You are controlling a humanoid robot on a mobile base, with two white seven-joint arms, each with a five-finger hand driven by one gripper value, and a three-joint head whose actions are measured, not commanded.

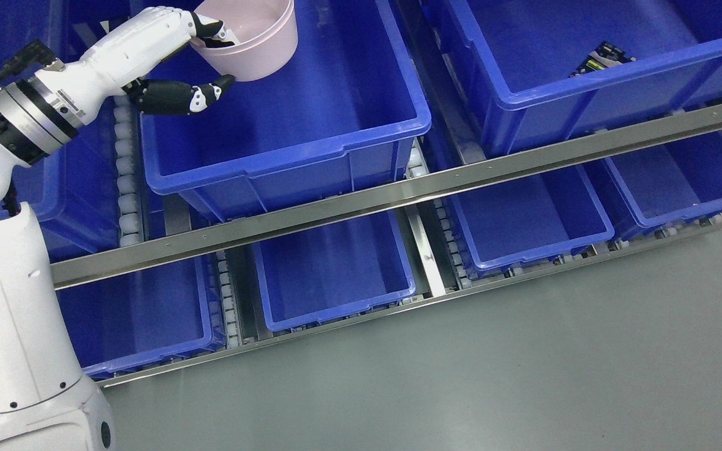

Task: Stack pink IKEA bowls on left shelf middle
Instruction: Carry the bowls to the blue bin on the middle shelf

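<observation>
Reaching in from the lower left of the head view, the left hand [201, 53] is seen over the far left corner of a large blue bin [286, 131] on the upper level of the shelf rack. A pink bowl [251, 37] is gripped by this hand: some fingers [214, 29] are hooked over the near rim and into the bowl, while the dark thumb is pressed against the outer wall from below. The bowl is held upright, slightly tilted, and it appears to be lifted above the floor of the bin, although contact with the bottom cannot be ruled out from this angle. The right hand is not seen in the picture.

Only one bowl is visible. No second pink bowl is seen inside this bin, so a stack is not yet formed, as far as can be judged. The bins on the lower level [333, 275] are shown without bowls, and in the neighbouring upper bin [586, 81] only a small dark package [605, 59] is lying. The task is therefore judged to be at an early or middle stage: one bowl is carried and is either being put down or taken. What is left is that the bowl is released in the correct place and that further bowls are nested into it.
</observation>
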